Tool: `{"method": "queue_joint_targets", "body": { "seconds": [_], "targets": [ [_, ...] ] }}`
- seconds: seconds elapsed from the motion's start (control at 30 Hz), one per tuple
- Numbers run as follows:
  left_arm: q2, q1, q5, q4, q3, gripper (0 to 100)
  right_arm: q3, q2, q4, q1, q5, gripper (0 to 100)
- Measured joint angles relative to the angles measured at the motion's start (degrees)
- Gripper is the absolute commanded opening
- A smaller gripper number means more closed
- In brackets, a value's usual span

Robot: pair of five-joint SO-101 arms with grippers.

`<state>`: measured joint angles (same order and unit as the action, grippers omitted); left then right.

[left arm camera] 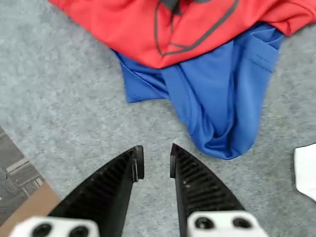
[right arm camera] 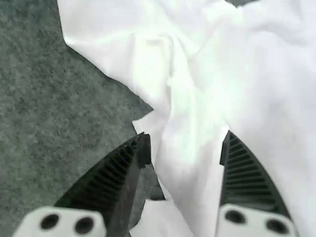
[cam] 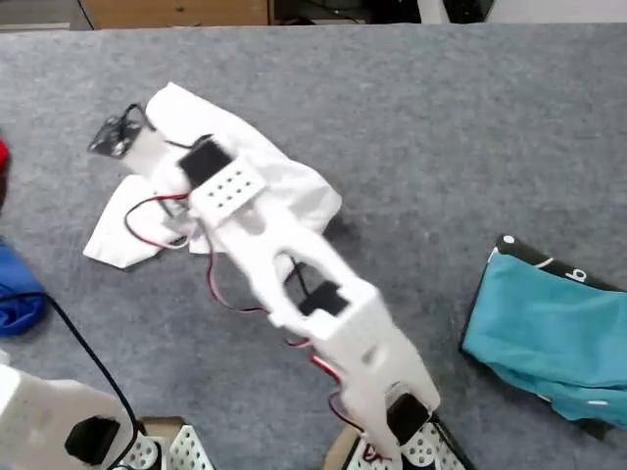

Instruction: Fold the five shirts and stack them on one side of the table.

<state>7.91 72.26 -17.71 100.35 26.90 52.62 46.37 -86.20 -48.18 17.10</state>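
A crumpled white shirt (cam: 265,176) lies at the table's far left, and the right arm stretches over it. My right gripper (right arm camera: 185,143) is open, one finger on each side of a fold of the white shirt (right arm camera: 197,74), close above the cloth. In the high view the right gripper (cam: 116,137) sits over the shirt's middle. A red shirt (left arm camera: 163,24) lies bunched on top of a blue shirt (left arm camera: 222,98). My left gripper (left arm camera: 155,160) hovers over bare table just short of them, slightly open and holding nothing. A folded teal shirt (cam: 549,328) rests on a black garment (cam: 519,253) at the right.
The grey felt table (cam: 411,127) is bare across the middle and back. The blue shirt (cam: 15,294) and a bit of red (cam: 2,157) sit at the left edge. The arm bases (cam: 167,446) and a black cable (cam: 88,352) occupy the front edge.
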Motion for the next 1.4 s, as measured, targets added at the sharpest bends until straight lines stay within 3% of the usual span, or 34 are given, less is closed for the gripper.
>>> {"method": "queue_joint_targets", "body": {
  "seconds": [0.17, 0.3, 0.47, 0.93, 1.13, 1.4],
  "targets": [
    [0.0, 0.79, -0.44, 0.0, 0.0, 10, 19.43, 15.56, -2.81, -1.49, 0.0, 20.8],
    [0.0, 0.79, -0.44, 0.0, 0.0, 10, 29.71, 24.26, -4.13, -0.62, 0.0, 0.1],
    [-0.09, 0.79, -0.44, 0.0, -1.93, 10, 39.38, 25.32, -8.09, 3.08, 0.0, 1.5],
    [-0.09, -0.62, -0.44, 0.0, -5.71, 10, 40.0, 16.62, -15.12, 22.51, 0.0, 0.5],
    [-0.09, -2.2, -0.44, 0.0, -5.98, 10, 35.6, 11.69, -15.12, 35.25, 3.43, 0.5],
    [-0.09, -15.74, -0.44, 0.0, -13.45, 10, 18.64, 7.91, -15.12, 52.4, 13.01, 0.5]
  ]
}}
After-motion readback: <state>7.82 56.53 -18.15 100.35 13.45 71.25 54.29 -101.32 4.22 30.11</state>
